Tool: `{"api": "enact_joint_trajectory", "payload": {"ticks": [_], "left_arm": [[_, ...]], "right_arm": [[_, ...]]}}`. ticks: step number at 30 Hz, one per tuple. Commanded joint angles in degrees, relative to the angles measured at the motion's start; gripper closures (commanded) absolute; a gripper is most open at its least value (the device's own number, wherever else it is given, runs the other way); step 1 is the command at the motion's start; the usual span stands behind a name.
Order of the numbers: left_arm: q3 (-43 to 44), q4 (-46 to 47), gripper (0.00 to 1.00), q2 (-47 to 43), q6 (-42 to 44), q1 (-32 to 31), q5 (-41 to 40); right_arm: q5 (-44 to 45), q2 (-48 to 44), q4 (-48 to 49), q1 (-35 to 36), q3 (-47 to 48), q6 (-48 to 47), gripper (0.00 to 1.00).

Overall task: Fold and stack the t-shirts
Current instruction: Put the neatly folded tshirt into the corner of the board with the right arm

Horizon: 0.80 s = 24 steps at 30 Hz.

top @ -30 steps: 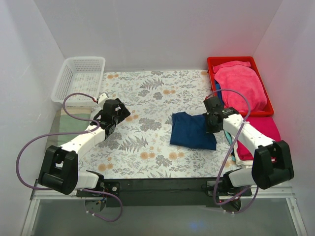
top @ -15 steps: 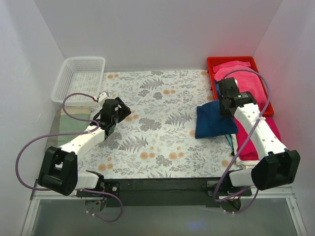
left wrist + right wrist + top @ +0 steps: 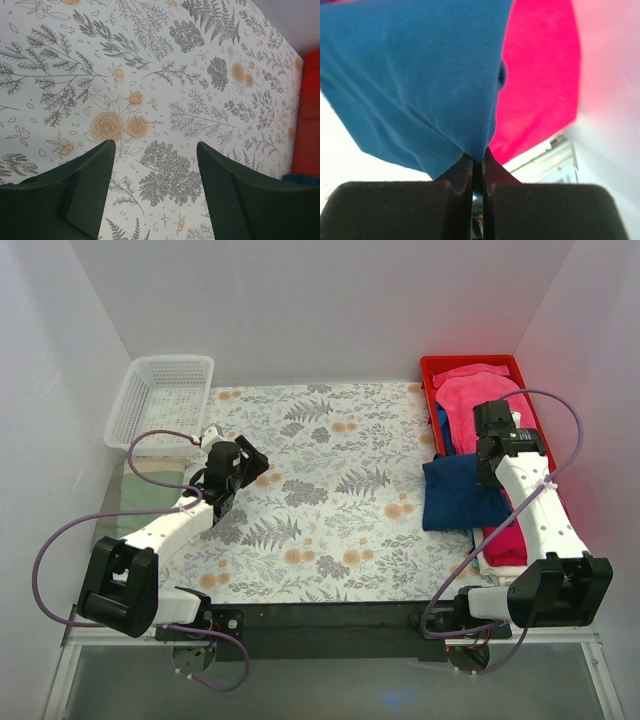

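Note:
The folded navy blue t-shirt [image 3: 462, 493] hangs from my right gripper [image 3: 497, 462] at the table's right edge, partly over the folded magenta-pink t-shirt [image 3: 520, 530] lying there. In the right wrist view the gripper [image 3: 481, 156] is shut on an edge of the navy t-shirt [image 3: 420, 75], with the pink shirt [image 3: 540, 85] behind it. The chest print is hidden. My left gripper [image 3: 232, 472] hovers open and empty over the floral cloth at the left; its fingertips [image 3: 107, 150] frame bare cloth.
A red bin [image 3: 530, 455] at the back right holds a pink shirt [image 3: 490, 405]. A white mesh basket [image 3: 160, 400] stands at the back left. The floral tablecloth [image 3: 330, 490] covers the table. White walls close in on three sides.
My right gripper has carried the navy t-shirt from the middle of the table to the right, over the pink shirt at the edge. The left arm has barely moved.

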Motion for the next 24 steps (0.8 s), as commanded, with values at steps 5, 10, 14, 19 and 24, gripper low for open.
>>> {"api": "enact_joint_trajectory", "payload": {"ticks": [5, 10, 14, 19, 24], "left_arm": [[-0.4, 4.5, 0.36, 2.3, -0.2, 0.2, 3.0], [-0.2, 5.4, 0.36, 2.2, -0.2, 0.2, 4.0], [-0.5, 5.8, 0.36, 1.9, -0.4, -0.1, 3.7], [-0.7, 6.6, 0.36, 3.5, -0.1, -0.2, 3.7], [-0.9, 6.6, 0.36, 4.6, 0.6, -0.3, 3.1]], "right_arm": [[9.6, 0.3, -1.6, -8.2, -1.6, 2.4, 0.99], [11.8, 6.8, -1.7, -15.3, 1.0, 3.1, 0.99], [15.2, 10.4, -1.8, -17.8, 3.7, 4.0, 0.99], [19.0, 12.0, -1.9, -22.0, 6.0, 6.0, 0.99], [22.1, 14.9, -2.3, -23.1, 7.6, 8.1, 0.99]]}}
